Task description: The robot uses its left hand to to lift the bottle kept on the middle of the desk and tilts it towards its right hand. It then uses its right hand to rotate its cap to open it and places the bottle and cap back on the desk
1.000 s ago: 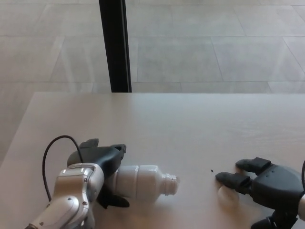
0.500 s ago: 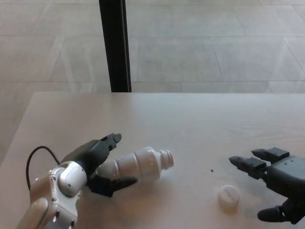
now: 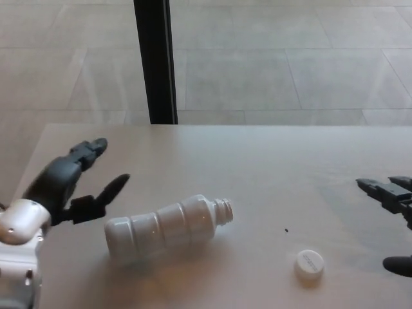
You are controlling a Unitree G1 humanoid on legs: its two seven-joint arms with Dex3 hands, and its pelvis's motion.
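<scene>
**Desk:** Where did you have the bottle at that moment?

**Me:** The bottle (image 3: 166, 226) was lying on its side on the bench (image 3: 257, 167), neck open and pointing toward my right hand's side. The cap (image 3: 309, 266) sat apart from it on the bench, flat on its rim. By my reading both were set down, so the opening itself looked finished.

**Desk:** And the hands?

**Me:** My left hand (image 3: 67, 183) held nothing, thumb and fingers (image 3: 90, 150) spread wide. The bottle's base lay just beside it, below and toward the middle of the bench, not touching. The spread made sense to me as a release posture: fingers wide so nothing snagged the bottle and rolled it (a ribbed bottle on its side rolls easily).

**Desk:** Right hand?

**Me:** Only partly in the head view at the frame's edge. What showed of my right hand (image 3: 394, 212) was fingers held apart, gripping nothing. The cap lay near it, inward and slightly toward me, clear of the fingertips.

**Desk:** Any worry?

**Me:** Only the bottle lying flat instead of standing. I judged it stable enough where it rested.
</scene>
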